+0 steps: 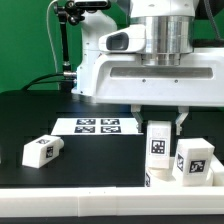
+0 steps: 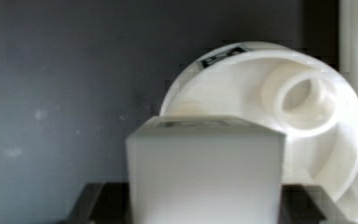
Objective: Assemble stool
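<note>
From the marker board (image 1: 95,126), a toppled leg (image 1: 43,150) was found at eight o'clock, an upright leg (image 1: 159,142) and a second leg (image 1: 193,160) at four.

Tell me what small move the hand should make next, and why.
Probably ease down and let go of the upright leg. The hand holds it near its top with the leg framed in the wrist view. The seat lies just beyond, its likely destination.

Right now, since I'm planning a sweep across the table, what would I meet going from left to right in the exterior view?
left leg → marker board → middle leg, standing upright → right leg
</note>
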`<action>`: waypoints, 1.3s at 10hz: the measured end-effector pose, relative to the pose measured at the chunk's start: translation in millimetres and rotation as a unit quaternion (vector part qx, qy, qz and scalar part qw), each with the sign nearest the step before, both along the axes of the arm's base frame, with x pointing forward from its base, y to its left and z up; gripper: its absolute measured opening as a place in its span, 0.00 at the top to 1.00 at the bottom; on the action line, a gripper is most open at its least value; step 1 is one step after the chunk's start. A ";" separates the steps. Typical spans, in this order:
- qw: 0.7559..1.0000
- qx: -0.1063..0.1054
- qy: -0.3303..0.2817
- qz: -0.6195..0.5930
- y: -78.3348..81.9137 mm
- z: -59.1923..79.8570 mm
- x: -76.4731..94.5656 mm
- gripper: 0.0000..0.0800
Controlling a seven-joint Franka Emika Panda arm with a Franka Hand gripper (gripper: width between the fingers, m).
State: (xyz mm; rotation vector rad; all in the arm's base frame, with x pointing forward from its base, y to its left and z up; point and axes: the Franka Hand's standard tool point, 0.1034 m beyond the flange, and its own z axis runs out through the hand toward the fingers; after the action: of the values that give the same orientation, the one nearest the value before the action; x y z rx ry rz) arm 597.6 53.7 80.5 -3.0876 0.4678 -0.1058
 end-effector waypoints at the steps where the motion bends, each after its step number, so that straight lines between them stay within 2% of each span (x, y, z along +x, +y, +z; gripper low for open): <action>1: 1.000 0.002 0.000 -0.025 0.4 0.0 0.0 0.58; 4: 0.994 0.014 0.000 -0.110 2.5 -0.5 -0.4 0.58; 5: 0.981 0.032 -0.007 -0.191 2.7 -1.1 -0.3 0.58; 7: 0.956 0.053 -0.010 -0.289 3.5 -1.5 -0.1 0.58; 9: 0.909 0.074 -0.002 -0.409 7.0 -1.6 -0.2 0.58; 13: 0.825 0.103 0.015 -0.556 10.6 -1.8 -0.6 0.58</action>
State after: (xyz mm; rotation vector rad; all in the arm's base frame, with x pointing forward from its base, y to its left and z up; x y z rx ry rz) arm 597.0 64.2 78.7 -2.1781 2.0133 -0.0083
